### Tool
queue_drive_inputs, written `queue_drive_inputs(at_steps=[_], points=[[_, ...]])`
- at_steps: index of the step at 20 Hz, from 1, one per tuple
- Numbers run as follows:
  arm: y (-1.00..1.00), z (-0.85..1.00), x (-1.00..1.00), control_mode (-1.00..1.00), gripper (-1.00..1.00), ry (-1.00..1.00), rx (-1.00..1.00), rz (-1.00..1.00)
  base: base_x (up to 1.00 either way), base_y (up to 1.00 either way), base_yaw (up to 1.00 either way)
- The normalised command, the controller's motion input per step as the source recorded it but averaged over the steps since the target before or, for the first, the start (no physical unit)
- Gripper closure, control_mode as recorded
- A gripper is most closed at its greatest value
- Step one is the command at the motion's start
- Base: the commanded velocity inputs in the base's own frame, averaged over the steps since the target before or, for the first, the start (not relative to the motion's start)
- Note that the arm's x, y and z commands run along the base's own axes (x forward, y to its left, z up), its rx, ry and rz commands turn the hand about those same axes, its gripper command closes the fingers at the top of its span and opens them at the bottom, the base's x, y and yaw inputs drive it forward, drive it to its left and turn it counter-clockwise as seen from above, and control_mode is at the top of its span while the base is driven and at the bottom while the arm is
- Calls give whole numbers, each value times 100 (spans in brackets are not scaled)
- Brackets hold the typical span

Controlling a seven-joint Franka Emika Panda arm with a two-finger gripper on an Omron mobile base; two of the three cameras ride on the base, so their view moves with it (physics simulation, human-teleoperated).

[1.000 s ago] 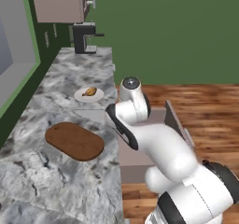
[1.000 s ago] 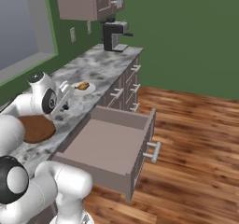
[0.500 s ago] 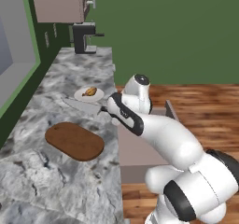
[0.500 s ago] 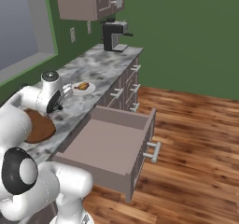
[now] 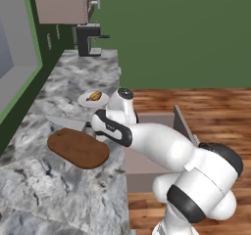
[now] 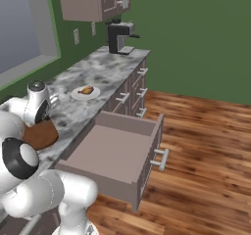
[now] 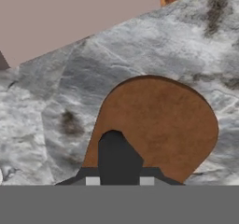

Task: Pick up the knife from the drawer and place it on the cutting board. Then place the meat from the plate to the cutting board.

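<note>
My gripper [image 5: 91,126] is shut on the knife's black handle [image 7: 116,157]. The knife's silver-grey blade [image 5: 65,123] points left, just over the far edge of the cutting board [image 5: 78,148]. In the hand view the dark reddish-brown cutting board [image 7: 161,122] lies right under the gripper [image 7: 119,180]. The white plate [image 5: 84,101] sits a little beyond, with the golden-brown meat [image 5: 95,96] on it. The mauve-brown drawer [image 6: 113,151] stands pulled out, and nothing shows inside it. From the right I see the plate [image 6: 77,94], the meat [image 6: 87,89] and part of the board [image 6: 43,134].
A black coffee machine [image 5: 88,39] stands at the counter's far end, under wall cabinets [image 5: 61,3]. A window [image 6: 22,26] lines the wall behind the marble counter [image 5: 59,82]. The open drawer juts out over the wooden floor [image 6: 206,146], right of my arm.
The arm has swung left from beside the drawer to over the counter. It carried the knife to the board's far edge.
</note>
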Motion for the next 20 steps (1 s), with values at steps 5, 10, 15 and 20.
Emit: queue_drive_inputs(at_steps=[5, 10, 15, 20], points=[[9, -6, 0, -100, 100, 3, -1, -2, 0, 0, 0], [4, -27, -10, -100, 100, 13, 4, -15, 0, 0, 0], [9, -21, 0, -100, 100, 10, 4, -15, 0, 0, 0], [28, -16, 4, -100, 100, 11, 0, -15, 0, 0, 0]])
